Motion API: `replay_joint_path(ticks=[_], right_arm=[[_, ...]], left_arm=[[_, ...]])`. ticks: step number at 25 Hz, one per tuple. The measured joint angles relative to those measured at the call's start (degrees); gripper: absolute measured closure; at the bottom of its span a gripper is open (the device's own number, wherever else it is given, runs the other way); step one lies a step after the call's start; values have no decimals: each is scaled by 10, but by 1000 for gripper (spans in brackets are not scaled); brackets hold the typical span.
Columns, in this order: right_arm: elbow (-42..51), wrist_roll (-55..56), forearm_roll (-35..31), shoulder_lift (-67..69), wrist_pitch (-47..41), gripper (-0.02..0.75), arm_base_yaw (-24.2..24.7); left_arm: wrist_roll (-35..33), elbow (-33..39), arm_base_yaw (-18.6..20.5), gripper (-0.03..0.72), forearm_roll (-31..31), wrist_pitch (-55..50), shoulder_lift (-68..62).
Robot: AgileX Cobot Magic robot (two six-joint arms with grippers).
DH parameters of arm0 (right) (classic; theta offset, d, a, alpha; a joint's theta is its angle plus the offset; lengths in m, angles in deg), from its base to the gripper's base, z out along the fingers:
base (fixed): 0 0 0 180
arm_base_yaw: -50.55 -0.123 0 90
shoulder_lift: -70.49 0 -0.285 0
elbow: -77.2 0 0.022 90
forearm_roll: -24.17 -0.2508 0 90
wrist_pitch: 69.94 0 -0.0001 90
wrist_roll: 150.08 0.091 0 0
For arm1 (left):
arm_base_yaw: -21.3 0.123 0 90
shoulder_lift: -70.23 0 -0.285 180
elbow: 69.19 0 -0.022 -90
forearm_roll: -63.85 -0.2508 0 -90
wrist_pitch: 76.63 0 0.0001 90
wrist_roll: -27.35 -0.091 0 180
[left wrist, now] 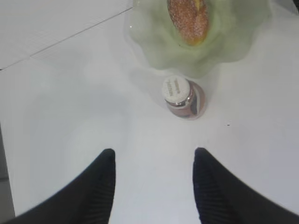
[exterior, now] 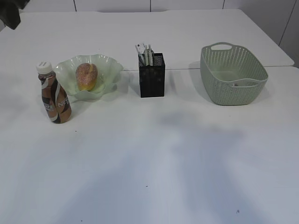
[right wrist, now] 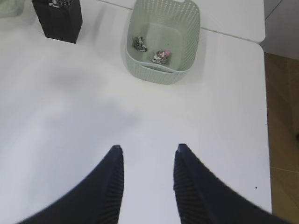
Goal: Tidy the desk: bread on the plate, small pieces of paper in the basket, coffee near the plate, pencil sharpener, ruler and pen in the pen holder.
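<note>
Seemingly we are done: bread (exterior: 87, 76) sits on the plate (exterior: 110, 66), coffee bottle (exterior: 55, 93) just beside it, paper scraps (right wrist: 160, 55) in the basket (exterior: 233, 88), stationery in the pen holder (exterior: 152, 77). Left pincer (left wrist: 153, 157) and right pincer (right wrist: 147, 154) hang released, empty.

Bright, even light; soft shadows; left wrist view blurry.

I see a pale green wavy plate (exterior: 108, 70) holding a speckled orange-brown bread (exterior: 87, 76). The coffee bottle (exterior: 55, 95) swirls brown, black and white under a white cap. The pen holder (exterior: 152, 78) is black mesh, the basket (exterior: 233, 77) pale green with a woven pattern, the table (exterior: 149, 163) white.
</note>
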Motion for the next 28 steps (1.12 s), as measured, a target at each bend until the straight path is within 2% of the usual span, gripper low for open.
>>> replay_joint_path(ticks=[6,10,13,14,21,24,28], right_arm=[[0,5,-12,-36,0,438,0],[0,9,-10,-108,-1,432,0],[0,15,-10,-128,-2,415,0],[0,23,-23,-158,-4,372,0],[48,25,-79,-223,-6,330,0],[114,26,-108,-261,-6,288,0],[184,24,-128,-294,-6,262,0]], left_arm=[[-8,0,-1,315,58,-12,109],[-10,-3,-2,315,89,-19,214],[-10,5,-2,315,110,-21,296],[-10,14,-2,315,113,-21,327],[-10,180,-2,290,132,-25,550],[-9,256,-2,235,148,-26,636],[-9,356,-2,207,164,-27,750]])
